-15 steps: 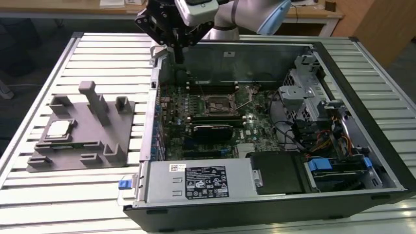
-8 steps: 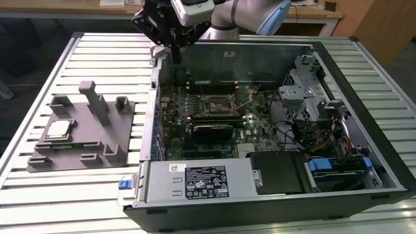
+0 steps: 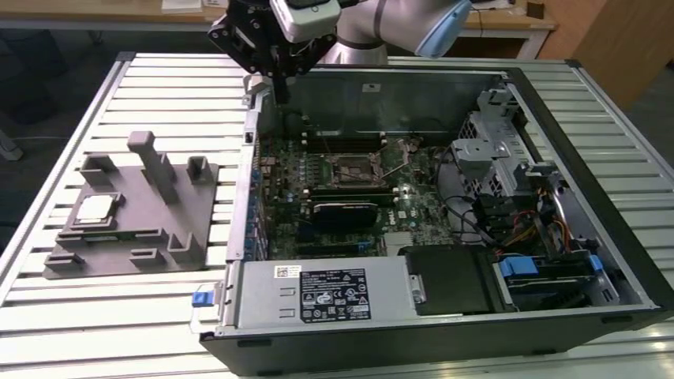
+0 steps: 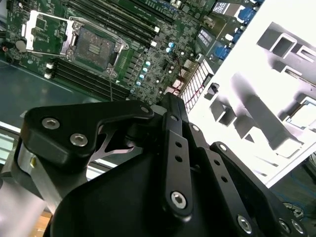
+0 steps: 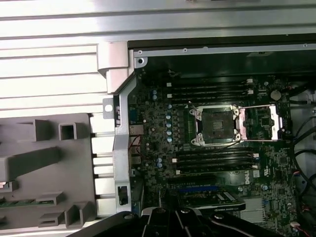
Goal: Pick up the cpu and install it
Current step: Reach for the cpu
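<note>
The gripper (image 3: pixel 281 88) at the far edge of the bench (image 3: pixel 158 79): dark, blocky, hanging above the back wall of the open computer case (image 3: pixel 621 237), touching nothing. Shut, with its black linkages (image 4: pixel 173 163) crowding the second wrist view. Now the cpu (image 3: pixel 95 209): small, flat, square, silvery on top, lying in a shallow recess of the grey tray (image 3: pixel 126 264) by the bench's edge on the exterior view's left, well apart from the gripper. Matte moulded plastic, that tray, with upright posts (image 3: pixel 158 170) and low walls. On to the socket (image 5: pixel 217 123) mid-board inside the case: dark square frame, pin field exposed, hinged metal plate (image 5: pixel 261 123) flipped open just beside it. Green motherboard (image 3: pixel 316 181), long dark memory slots (image 5: pixel 212 91) on either side of the socket. Between tray and socket, the case's upright metal side wall (image 3: pixel 251 181). Toward the bench's near edge, a grey power supply box (image 3: pixel 316 292). Toward the exterior view's right, tangled cables (image 3: pixel 495 213). Beneath everything, ribbed aluminium slats.
</note>
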Robot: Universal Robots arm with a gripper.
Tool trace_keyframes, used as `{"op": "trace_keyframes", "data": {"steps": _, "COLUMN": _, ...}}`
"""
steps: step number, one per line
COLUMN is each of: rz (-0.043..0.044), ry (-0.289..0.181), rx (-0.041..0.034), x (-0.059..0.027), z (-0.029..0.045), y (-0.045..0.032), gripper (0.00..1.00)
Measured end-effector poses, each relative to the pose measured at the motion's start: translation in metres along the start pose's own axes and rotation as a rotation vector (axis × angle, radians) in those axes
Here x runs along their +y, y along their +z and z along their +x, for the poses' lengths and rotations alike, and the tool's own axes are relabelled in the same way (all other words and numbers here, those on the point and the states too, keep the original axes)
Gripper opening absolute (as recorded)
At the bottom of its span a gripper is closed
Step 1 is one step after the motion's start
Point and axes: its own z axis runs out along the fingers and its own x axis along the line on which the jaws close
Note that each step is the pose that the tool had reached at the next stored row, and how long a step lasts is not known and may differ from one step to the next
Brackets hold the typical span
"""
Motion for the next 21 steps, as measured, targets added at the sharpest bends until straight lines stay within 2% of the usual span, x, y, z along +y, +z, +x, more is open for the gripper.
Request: {"op": "trace_keyframes", "data": {"steps": 21, "rz": 0.0, "ry": 0.0, "rx": -0.0001, "x": -0.0011, "z": 0.0139, "y": 0.0002, "gripper": 0.11}}
